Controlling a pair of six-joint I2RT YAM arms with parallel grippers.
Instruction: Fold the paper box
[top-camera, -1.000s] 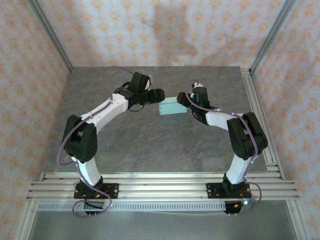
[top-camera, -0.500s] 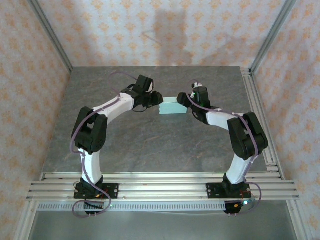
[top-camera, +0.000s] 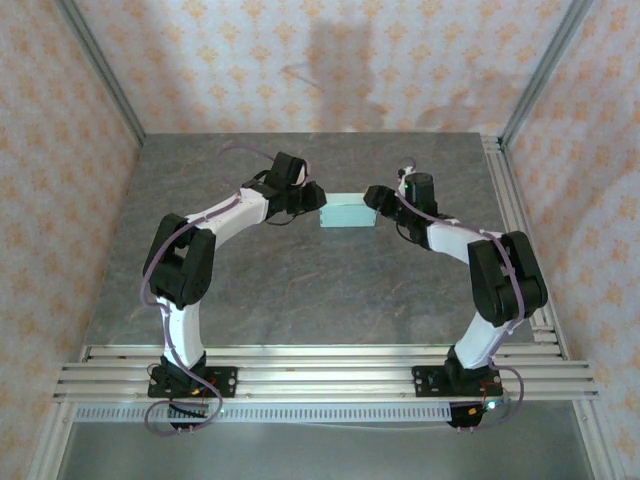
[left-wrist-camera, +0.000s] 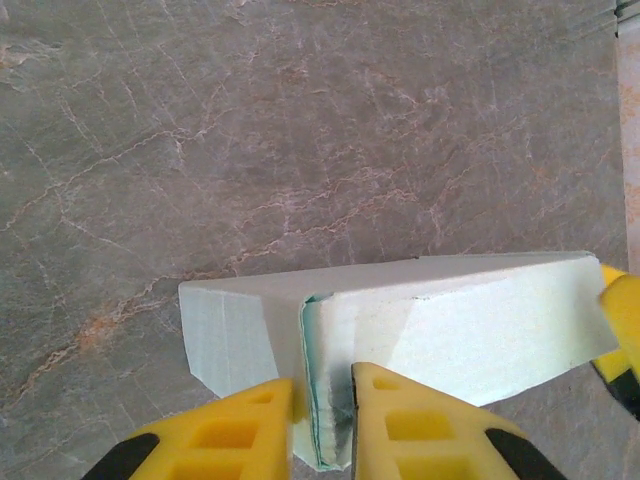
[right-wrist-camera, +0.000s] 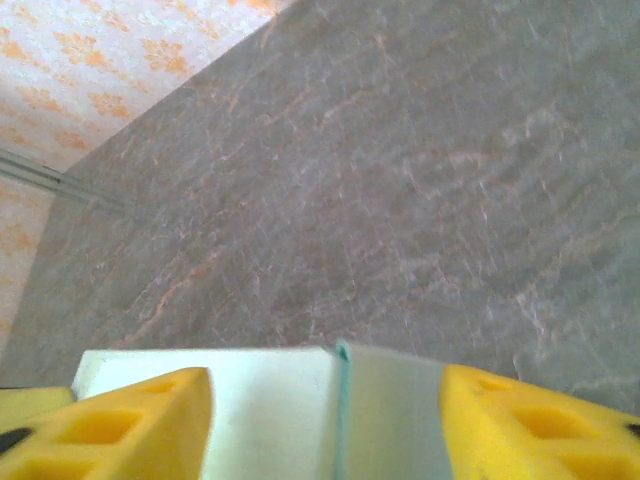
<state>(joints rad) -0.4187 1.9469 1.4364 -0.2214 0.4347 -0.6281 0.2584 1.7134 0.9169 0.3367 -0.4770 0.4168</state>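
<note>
The paper box (top-camera: 348, 211) is a pale mint-green, flat rectangular box hanging just above the grey table, between both grippers. My left gripper (top-camera: 316, 197) is at its left end. In the left wrist view its yellow fingers (left-wrist-camera: 230, 430) are shut on the folded card layers at that end of the box (left-wrist-camera: 450, 320), and a loose flap (left-wrist-camera: 225, 335) sticks out to the left. My right gripper (top-camera: 377, 199) is open around the right end. In the right wrist view the box (right-wrist-camera: 270, 400) fills the gap between the fingers of my right gripper (right-wrist-camera: 325, 425).
The grey stone-patterned table (top-camera: 300, 290) lies under the box. Aluminium rails run along its right side (top-camera: 512, 210) and near edge (top-camera: 320, 365). Patterned walls enclose the back and sides.
My left gripper has moved in to the box's left end and shut on it. The right arm has shifted a little to the right and the box now sits more level.
</note>
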